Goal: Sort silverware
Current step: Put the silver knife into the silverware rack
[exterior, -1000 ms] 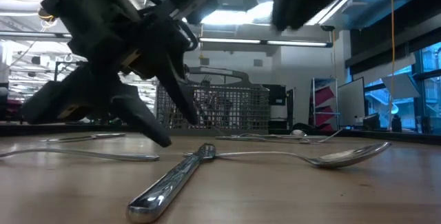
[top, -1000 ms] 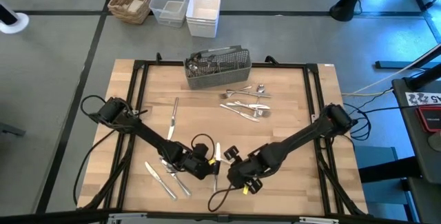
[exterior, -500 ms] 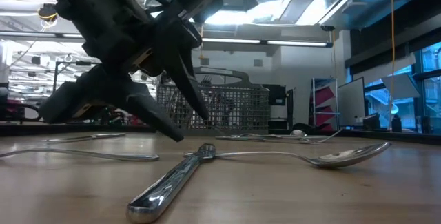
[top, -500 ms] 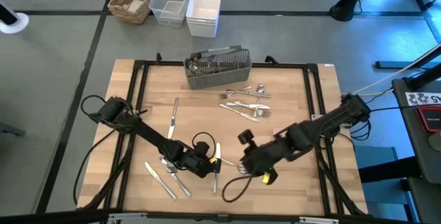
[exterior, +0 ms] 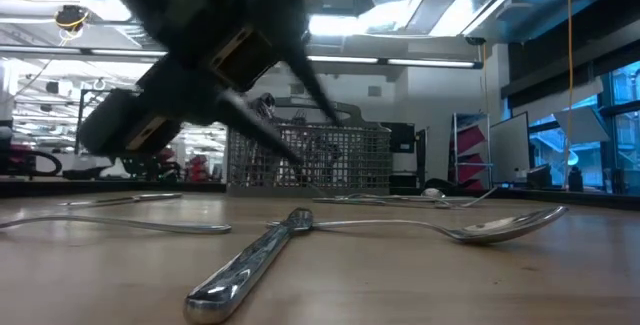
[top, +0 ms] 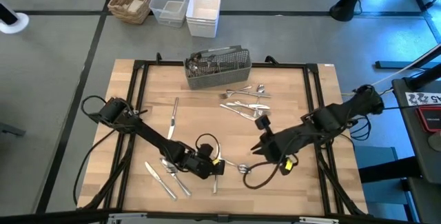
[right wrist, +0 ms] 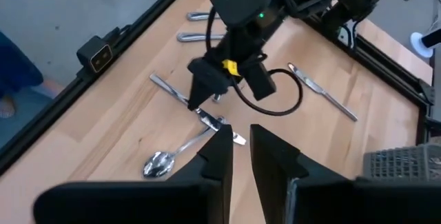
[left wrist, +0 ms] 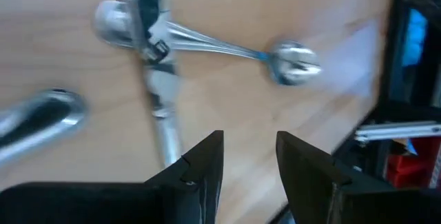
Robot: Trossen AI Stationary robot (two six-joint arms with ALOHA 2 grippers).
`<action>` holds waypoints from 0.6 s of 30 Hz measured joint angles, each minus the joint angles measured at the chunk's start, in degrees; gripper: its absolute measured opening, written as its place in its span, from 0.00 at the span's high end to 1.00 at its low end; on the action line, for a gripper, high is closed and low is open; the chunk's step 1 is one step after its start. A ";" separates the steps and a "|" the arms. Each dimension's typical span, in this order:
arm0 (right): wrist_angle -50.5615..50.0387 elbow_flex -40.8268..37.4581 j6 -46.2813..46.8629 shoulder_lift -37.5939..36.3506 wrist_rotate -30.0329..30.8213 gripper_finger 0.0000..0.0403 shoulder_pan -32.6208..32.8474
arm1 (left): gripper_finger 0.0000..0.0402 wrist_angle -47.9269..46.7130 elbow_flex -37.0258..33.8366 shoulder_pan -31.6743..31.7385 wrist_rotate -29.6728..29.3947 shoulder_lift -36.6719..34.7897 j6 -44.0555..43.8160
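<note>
Silverware lies scattered on the wooden table: a cluster [top: 245, 101] near the grey mesh caddy [top: 215, 67], one knife [top: 173, 118] at the left, and several pieces [top: 164, 176] near the front edge. My left gripper [top: 219, 167] hovers open just above a knife [left wrist: 156, 86] that lies crossed with a spoon [left wrist: 292, 63]; nothing is between its fingers. My right gripper [top: 256, 148] hangs high over the table's middle right. Its fingers [right wrist: 222, 156] stand a narrow gap apart with nothing between them, and they point toward the left gripper [right wrist: 198, 94].
A black frame rail [top: 313, 107] runs around the table. Beyond the far edge stand a wicker basket [top: 132, 0], a clear tub [top: 170, 2] and a white tub [top: 203, 12]. A spoon's bowl lies between the two arms, and bare wood along the right side.
My right gripper has risen well clear of the table and drawn back toward the right and far side, away from the knife and spoon near the front edge. My left gripper's fingers have tipped up a little off the table. The silverware has stayed where it was.
</note>
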 joint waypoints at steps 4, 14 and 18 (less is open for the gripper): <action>-1.78 0.00 0.00 -0.29 0.11 0.87 0.00 | 0.68 -4.07 3.55 -0.01 0.02 1.96 0.64; -5.76 0.00 1.81 -0.27 0.42 0.87 0.00 | 0.68 -12.93 4.09 -0.29 -0.01 2.38 -4.34; -5.90 -0.02 1.87 -0.27 0.42 0.87 0.00 | 0.68 -12.92 4.11 -0.26 0.03 3.01 -4.44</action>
